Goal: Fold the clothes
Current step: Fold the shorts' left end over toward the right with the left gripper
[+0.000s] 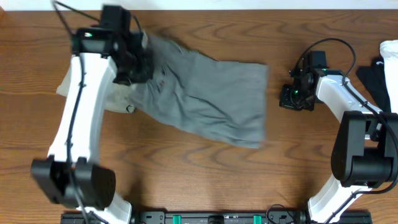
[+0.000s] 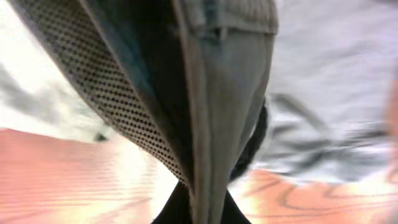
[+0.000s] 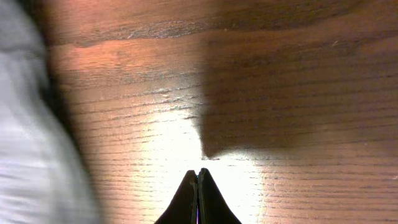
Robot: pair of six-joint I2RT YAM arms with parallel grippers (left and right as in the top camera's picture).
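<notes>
The mid-grey shorts [image 1: 205, 99] lie spread across the middle of the wooden table, waistband end at the left, paler lining showing there. My left gripper [image 1: 138, 62] is shut on the waistband edge and holds it up; in the left wrist view the grey fabric [image 2: 230, 106] hangs from the jaws [image 2: 202, 199], with dotted mesh lining beside it. My right gripper [image 1: 292, 96] is shut and empty, just right of the shorts' right edge; its closed fingertips [image 3: 198, 177] hover over bare wood, with grey cloth [image 3: 31, 143] at the left. The olive-khaki pair is partly in view at the far left.
Black and white cloth [image 1: 382, 65] lies at the table's right edge, behind the right arm. A pale fabric patch [image 1: 65, 84] shows under the left arm at the far left.
</notes>
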